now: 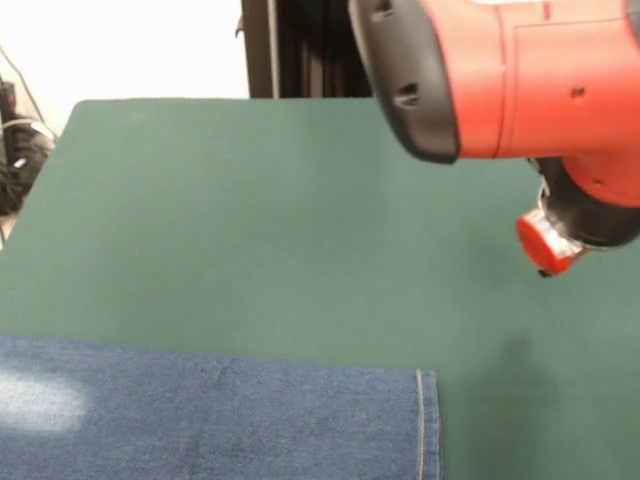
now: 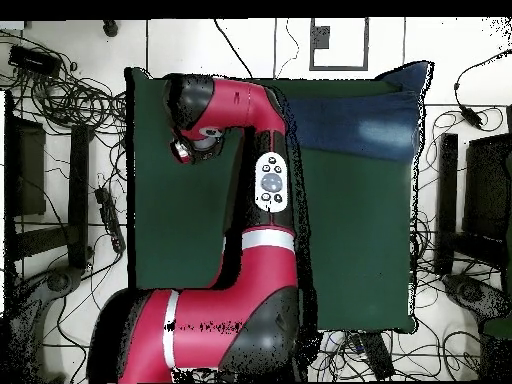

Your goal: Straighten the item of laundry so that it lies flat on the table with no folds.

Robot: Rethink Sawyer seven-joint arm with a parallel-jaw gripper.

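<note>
The blue denim jeans (image 1: 220, 420) lie along the near edge of the green table (image 1: 250, 220). One leg reaches right to a stitched hem, and a pale faded patch shows at the left. In the overhead view the jeans (image 2: 350, 125) lie at the table's (image 2: 180, 230) top right, partly hidden by the arm. The red and black arm (image 1: 520, 80) hangs over the table's right side, apart from the jeans. Its gripper's black tip shows in the front view, just below a red cap (image 1: 545, 240) on the wrist.
Cables and dark equipment (image 2: 60, 100) lie on the floor around the table. The robot's black pedestal (image 1: 290, 45) stands at the table's far side. The arm's forearm covers the table's middle in the overhead view.
</note>
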